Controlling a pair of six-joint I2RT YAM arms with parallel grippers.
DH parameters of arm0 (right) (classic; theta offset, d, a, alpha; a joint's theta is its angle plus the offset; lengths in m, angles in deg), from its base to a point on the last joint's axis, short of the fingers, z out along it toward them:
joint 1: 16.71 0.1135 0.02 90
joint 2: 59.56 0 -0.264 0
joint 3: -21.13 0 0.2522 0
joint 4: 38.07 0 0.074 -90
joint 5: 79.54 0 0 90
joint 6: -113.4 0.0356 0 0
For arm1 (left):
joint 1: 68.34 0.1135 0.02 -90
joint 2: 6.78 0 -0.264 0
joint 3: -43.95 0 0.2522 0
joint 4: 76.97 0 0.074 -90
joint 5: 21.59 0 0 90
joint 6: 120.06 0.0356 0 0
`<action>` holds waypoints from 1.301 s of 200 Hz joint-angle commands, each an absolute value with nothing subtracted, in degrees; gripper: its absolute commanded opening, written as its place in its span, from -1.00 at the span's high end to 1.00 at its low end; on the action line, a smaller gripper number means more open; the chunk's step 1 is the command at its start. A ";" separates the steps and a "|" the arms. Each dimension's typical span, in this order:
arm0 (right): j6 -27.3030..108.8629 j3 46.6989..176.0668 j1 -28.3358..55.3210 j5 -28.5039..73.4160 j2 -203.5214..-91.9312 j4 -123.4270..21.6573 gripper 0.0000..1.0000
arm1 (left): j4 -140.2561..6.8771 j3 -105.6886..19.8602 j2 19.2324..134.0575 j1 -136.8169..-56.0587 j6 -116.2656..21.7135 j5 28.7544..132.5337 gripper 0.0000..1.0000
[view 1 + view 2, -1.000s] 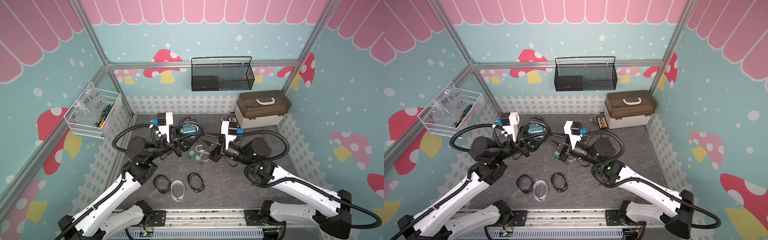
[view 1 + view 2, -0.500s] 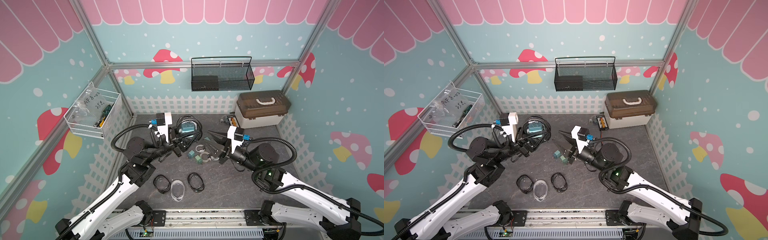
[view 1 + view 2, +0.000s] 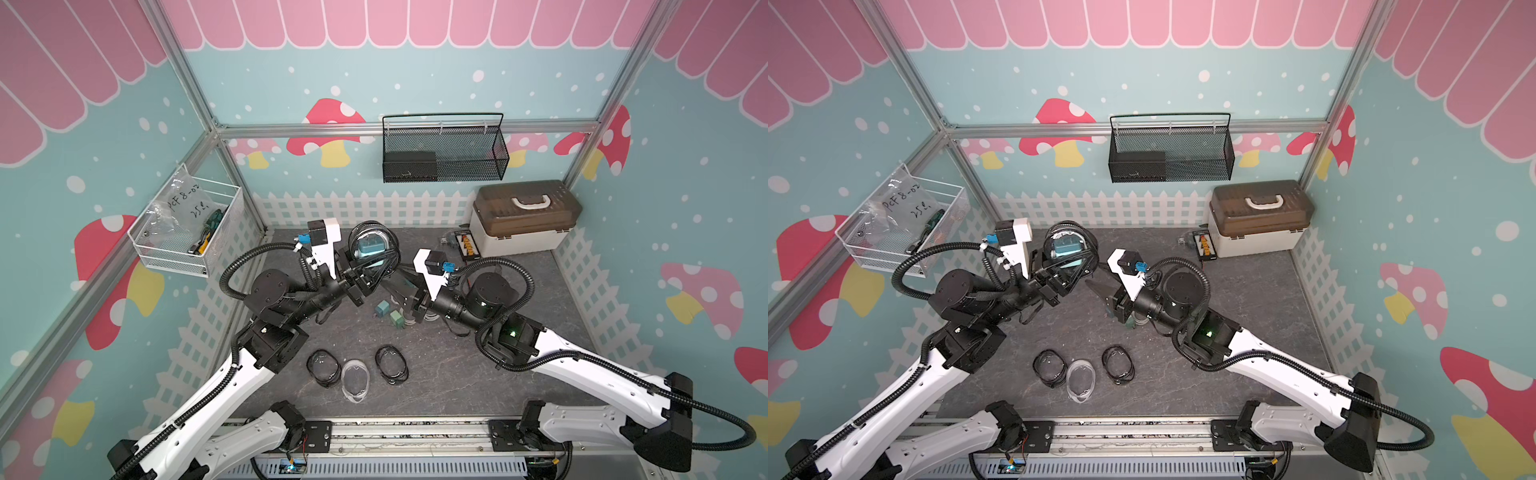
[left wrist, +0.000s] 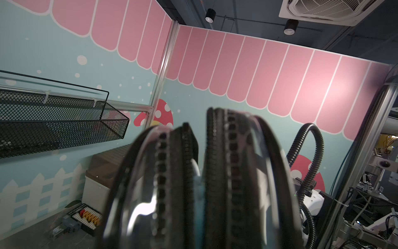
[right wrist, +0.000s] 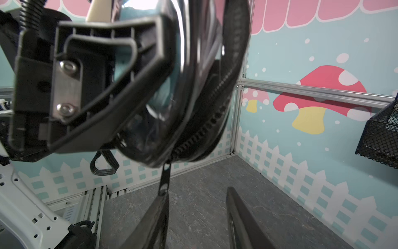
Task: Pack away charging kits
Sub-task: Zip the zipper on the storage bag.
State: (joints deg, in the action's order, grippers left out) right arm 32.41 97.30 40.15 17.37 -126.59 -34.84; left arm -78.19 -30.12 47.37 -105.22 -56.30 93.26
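Observation:
A black-rimmed pouch [image 3: 372, 248] with a teal charger [image 3: 371, 250] inside is held up above the table, and my left gripper [image 3: 365, 275] is shut on its lower edge. In the left wrist view the pouch [image 4: 217, 183] fills the lower middle, its zipper parted, and it hides the jaws. My right gripper [image 5: 198, 191] is open just below the pouch [image 5: 200, 103], whose zipper pull [image 5: 164, 179] hangs against one finger. Two teal chargers [image 3: 381, 308] [image 3: 397, 319] and white cables [image 3: 409, 319] lie under the right gripper [image 3: 402, 283]. Two black-rimmed pouches [image 3: 323, 368] [image 3: 390, 365] and a clear one [image 3: 355, 380] lie near the front.
A beige box with a brown lid [image 3: 523, 220] stands at the back right, beside a black board with orange connectors [image 3: 466, 246]. A black mesh basket [image 3: 444, 153] hangs on the back wall. A white wire basket [image 3: 187, 232] hangs on the left wall.
My right gripper has gone from shut to open and has shifted near the pouch. The left arm still holds the pouch up in much the same place.

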 commanded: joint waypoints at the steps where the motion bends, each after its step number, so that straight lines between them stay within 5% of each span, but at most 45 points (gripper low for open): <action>1: 31.81 99.74 40.77 15.75 -126.83 -34.60 0.14 | -77.21 -31.64 46.92 -105.43 -54.17 91.18 1.00; 96: 32.71 101.55 40.81 12.85 -128.21 -35.70 0.67 | -76.70 -31.11 47.05 -105.54 -53.59 90.42 1.00; 160: 32.69 101.96 40.81 14.30 -128.30 -35.81 0.55 | -74.55 -31.45 47.35 -105.56 -52.56 87.53 1.00; 208: 32.47 102.13 40.84 13.23 -128.52 -36.17 0.99 | -74.48 -31.28 47.55 -105.52 -52.40 87.74 1.00; 260: 30.12 102.61 40.77 6.53 -127.54 -38.80 1.00 | -71.84 -29.97 45.71 -105.57 -51.42 86.91 1.00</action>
State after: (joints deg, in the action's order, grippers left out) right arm 32.46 100.41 40.74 11.69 -128.49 -37.81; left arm -74.34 -30.12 47.63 -105.22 -53.10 87.49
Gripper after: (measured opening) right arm 0.048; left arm 0.332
